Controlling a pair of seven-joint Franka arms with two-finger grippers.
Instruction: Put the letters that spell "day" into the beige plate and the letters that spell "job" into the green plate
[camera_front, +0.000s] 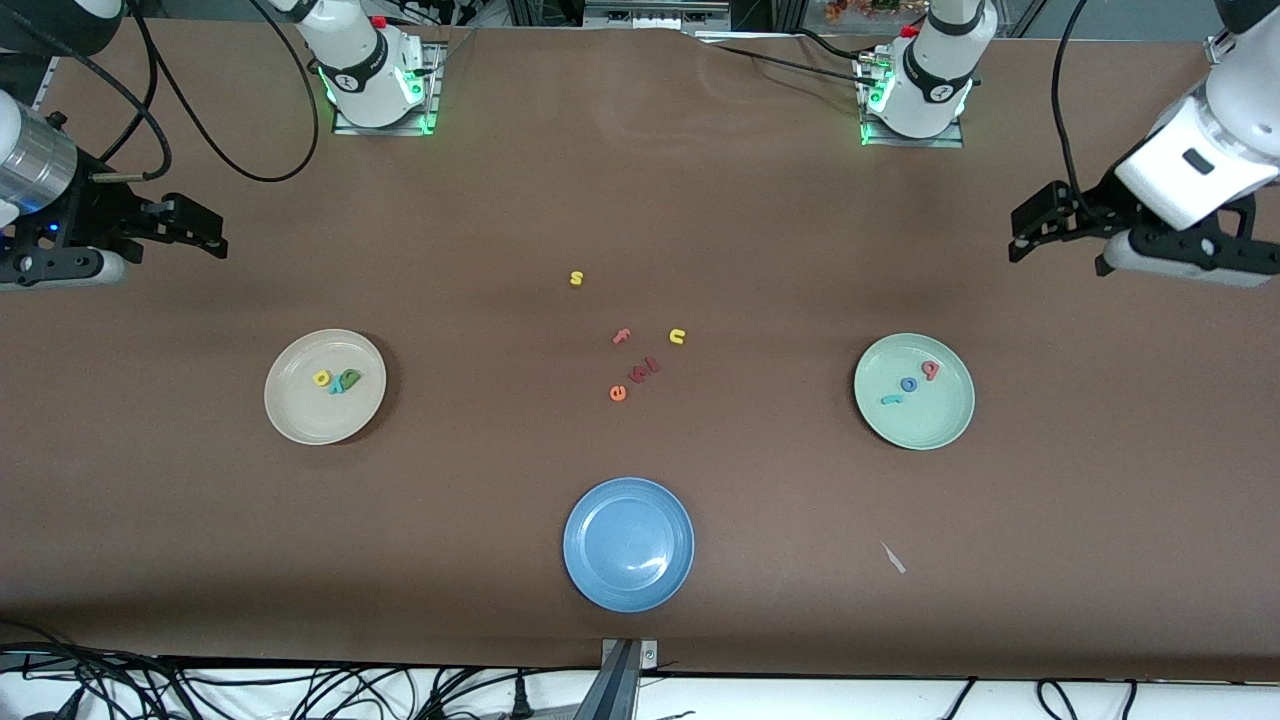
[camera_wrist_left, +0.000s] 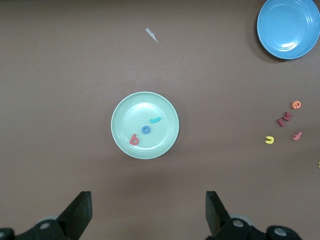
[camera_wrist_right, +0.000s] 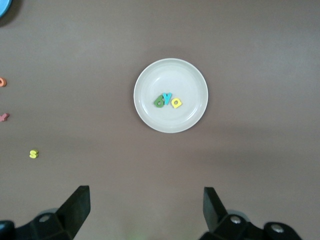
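The beige plate (camera_front: 310, 420) lies toward the right arm's end and holds the yellow "a" (camera_front: 321, 378), teal "y" (camera_front: 338, 382) and dark green "d" (camera_front: 352, 377). In the right wrist view the same plate (camera_wrist_right: 171, 72) shows below my open, empty right gripper (camera_wrist_right: 145, 192). The green plate (camera_front: 930, 425) lies toward the left arm's end with the pink-red "b" (camera_front: 931, 370), blue "o" (camera_front: 908, 384) and teal "j" (camera_front: 891, 399) in it. My left gripper (camera_wrist_left: 148, 200) hangs open and empty above the bare table beside that plate (camera_wrist_left: 145, 105). In the front view, both grippers (camera_front: 218, 235) (camera_front: 1018, 235) are raised near the table's ends.
An empty blue plate (camera_front: 628, 570) sits nearest the front camera, midway along the table. Loose letters lie in the middle: yellow "s" (camera_front: 576, 278), pink "f" (camera_front: 621, 336), yellow "u" (camera_front: 677, 336), dark red pieces (camera_front: 645, 370), orange "e" (camera_front: 617, 393). A pale scrap (camera_front: 893, 558) lies near the green plate.
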